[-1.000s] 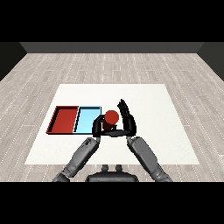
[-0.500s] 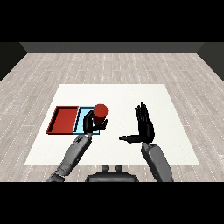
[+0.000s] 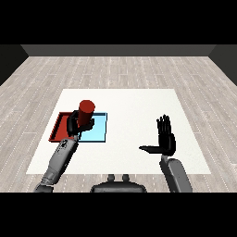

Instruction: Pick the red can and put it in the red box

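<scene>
The red can [image 3: 86, 112] stands upright in my left hand [image 3: 75, 125], whose fingers curl round its lower part. Hand and can hover over the seam between the red tray [image 3: 59, 129] and the light blue tray [image 3: 99, 126]; whether the can touches a tray I cannot tell. The hand and forearm hide much of the red tray's right side. My right hand [image 3: 165, 140] is raised at the right of the table, fingers straight up and thumb stretched to the left, holding nothing.
The two trays lie side by side on the left part of the white table [image 3: 134, 106]. Grey plank floor surrounds the table on all sides.
My left hand has carried the can further left, from over the blue tray towards the red tray. The right hand has drawn away to the right and stands open.
</scene>
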`<state>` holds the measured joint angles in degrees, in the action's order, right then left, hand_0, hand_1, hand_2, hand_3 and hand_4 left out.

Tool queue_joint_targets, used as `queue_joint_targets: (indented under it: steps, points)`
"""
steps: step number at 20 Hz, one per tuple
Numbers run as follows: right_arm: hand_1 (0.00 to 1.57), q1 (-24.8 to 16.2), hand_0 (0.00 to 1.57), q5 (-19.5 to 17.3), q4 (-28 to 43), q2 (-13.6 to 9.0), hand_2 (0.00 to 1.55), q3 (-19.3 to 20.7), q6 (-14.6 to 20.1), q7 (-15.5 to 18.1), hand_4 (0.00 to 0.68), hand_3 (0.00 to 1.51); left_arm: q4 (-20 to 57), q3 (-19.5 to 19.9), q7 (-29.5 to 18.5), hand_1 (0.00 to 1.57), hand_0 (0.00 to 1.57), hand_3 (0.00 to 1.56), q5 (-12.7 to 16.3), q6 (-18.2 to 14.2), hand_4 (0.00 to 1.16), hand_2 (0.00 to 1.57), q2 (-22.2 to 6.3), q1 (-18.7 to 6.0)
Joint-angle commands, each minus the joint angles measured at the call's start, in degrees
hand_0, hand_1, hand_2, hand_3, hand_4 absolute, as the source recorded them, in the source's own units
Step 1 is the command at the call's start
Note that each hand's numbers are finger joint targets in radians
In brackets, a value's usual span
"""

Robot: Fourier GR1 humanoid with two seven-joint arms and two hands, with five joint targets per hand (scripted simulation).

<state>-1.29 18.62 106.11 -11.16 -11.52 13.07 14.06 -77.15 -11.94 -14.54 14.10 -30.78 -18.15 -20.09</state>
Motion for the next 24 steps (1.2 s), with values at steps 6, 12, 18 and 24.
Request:
queue_joint_targets:
  steps: [6,12,18,24]
  points:
    - [0.0,-1.72,0.0,3.17,-3.38,-1.32,0.0,4.63,-2.99,1.04,0.0,0.0,20.98,5.87,6.97,1.57,1.57,1.5,-3.85,4.07,1.11,1.55,-11.9,-4.48]
    - [0.0,-0.28,0.0,2.98,-6.26,-1.13,0.0,4.93,-3.85,1.49,0.0,0.0,42.23,5.19,6.85,1.57,1.57,1.43,-8.22,6.44,1.02,1.52,-12.93,-8.61]
    - [0.0,3.1,0.0,-0.07,-12.14,0.19,0.0,5.1,-2.3,3.97,0.0,0.0,59.28,3.83,9.87,0.63,0.63,0.0,-12.46,7.24,0.77,0.6,-11.6,-14.83]
    - [0.0,6.34,0.0,-0.44,-16.44,2.26,0.0,4.82,-2.02,5.15,0.0,0.0,67.46,3.6,7.05,0.88,0.88,0.78,-13.67,10.68,0.52,0.93,-8.36,-16.44]
